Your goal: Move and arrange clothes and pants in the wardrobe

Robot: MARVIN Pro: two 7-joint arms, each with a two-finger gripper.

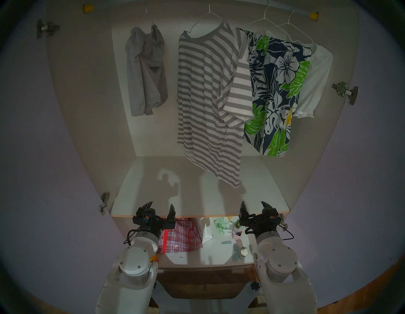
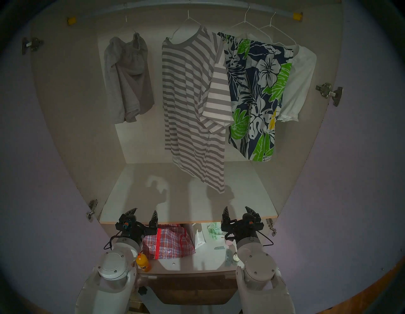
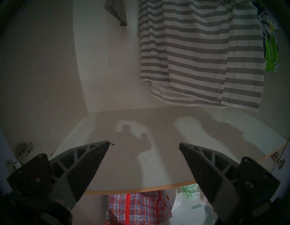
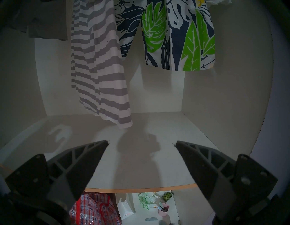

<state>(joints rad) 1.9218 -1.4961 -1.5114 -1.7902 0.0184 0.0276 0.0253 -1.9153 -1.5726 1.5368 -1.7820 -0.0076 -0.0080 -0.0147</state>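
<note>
Several garments hang on white hangers from the wardrobe rail. From left to right: grey shorts, the long grey-and-white striped T-shirt, the navy floral shorts, and the white ruffled top partly behind them. The striped T-shirt fills the top of the left wrist view; the floral shorts hang top right in the right wrist view. My left gripper and right gripper are both open and empty, low at the front edge of the white shelf.
Lilac doors stand open on both sides, with metal hinges. Under the shelf are a red plaid woven bag, a white paper bag, a pink cup and small items. An orange bottle stands by my left arm.
</note>
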